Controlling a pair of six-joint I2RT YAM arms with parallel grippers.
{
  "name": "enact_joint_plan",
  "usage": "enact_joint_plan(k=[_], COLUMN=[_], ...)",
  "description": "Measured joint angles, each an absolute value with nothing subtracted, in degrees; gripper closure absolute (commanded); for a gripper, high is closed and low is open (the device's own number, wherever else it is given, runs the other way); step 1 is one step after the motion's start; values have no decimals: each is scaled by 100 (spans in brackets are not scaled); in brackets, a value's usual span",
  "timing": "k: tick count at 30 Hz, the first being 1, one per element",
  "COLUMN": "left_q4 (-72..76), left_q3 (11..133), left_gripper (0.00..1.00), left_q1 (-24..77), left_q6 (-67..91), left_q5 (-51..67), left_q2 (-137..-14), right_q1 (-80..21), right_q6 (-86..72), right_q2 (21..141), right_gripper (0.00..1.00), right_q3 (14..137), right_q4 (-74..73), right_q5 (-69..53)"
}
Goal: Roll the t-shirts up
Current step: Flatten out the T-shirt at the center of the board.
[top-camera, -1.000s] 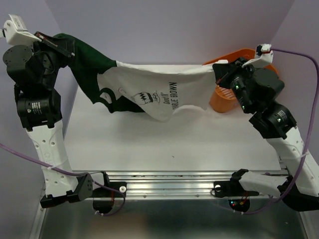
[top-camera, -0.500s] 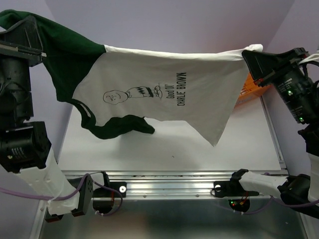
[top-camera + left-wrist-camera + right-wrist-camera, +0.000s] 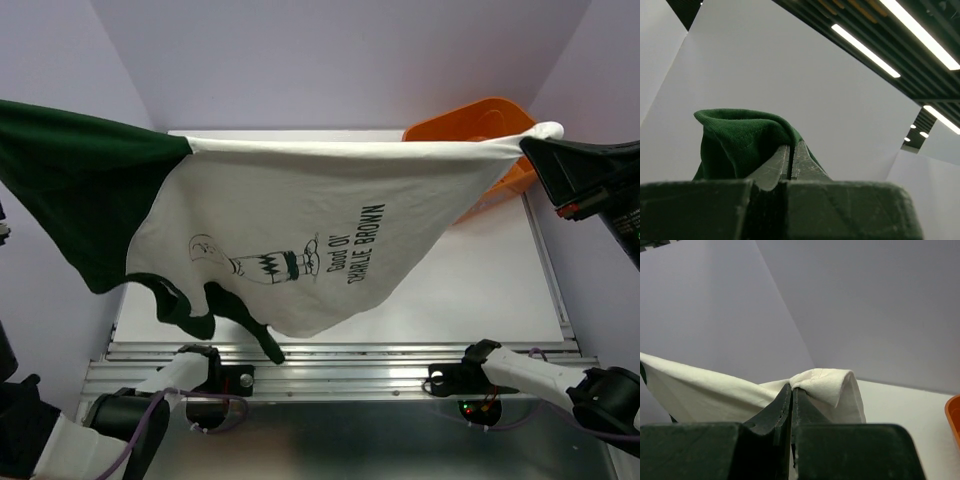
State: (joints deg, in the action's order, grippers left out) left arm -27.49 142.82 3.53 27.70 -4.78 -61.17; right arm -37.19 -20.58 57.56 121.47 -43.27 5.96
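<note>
A white t-shirt (image 3: 300, 205) with dark green sleeves and a small printed figure with lettering hangs stretched high above the table, spread between both arms. My right gripper (image 3: 535, 140) is shut on its white corner (image 3: 825, 382) at the upper right. In the top view my left gripper is out of frame past the left edge. In the left wrist view that left gripper (image 3: 791, 150) is shut on a fold of the green sleeve (image 3: 740, 137). The shirt's lower edge and other green sleeve (image 3: 235, 315) dangle over the table's near edge.
An orange plastic basket (image 3: 470, 118) stands at the back right of the white table (image 3: 480, 290), partly behind the shirt. A metal rail (image 3: 350, 375) with the arm bases runs along the near edge. Lilac walls enclose the table on three sides.
Both arms have risen and spread apart, lifting the t-shirt higher and pulling it taut and flat. The left gripper has gone out of the top view.
</note>
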Motion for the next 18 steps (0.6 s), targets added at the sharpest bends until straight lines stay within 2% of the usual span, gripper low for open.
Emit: enact_joint_plan(k=[5,11,18], left_q4=[-2602,-2659,-2840], left_q3=[14180,13633,12414], left_gripper=[100,100,100], left_q1=[1118,1232,1229], left_q6=[2414,2091,1734], left_q5=[-1085,-1367,-1619], left_q2=[-5981,-6069,-7004], right_q1=[-3721,-3721,-3721], right_q6=[-2158,-2399,-2729], right_q2=[5524,5315,5452], right_gripper=[99,99,99], right_q3=[11968,11000,9524], right_q4=[-4320,-4453,-5078], right_q5=[530,692,1367])
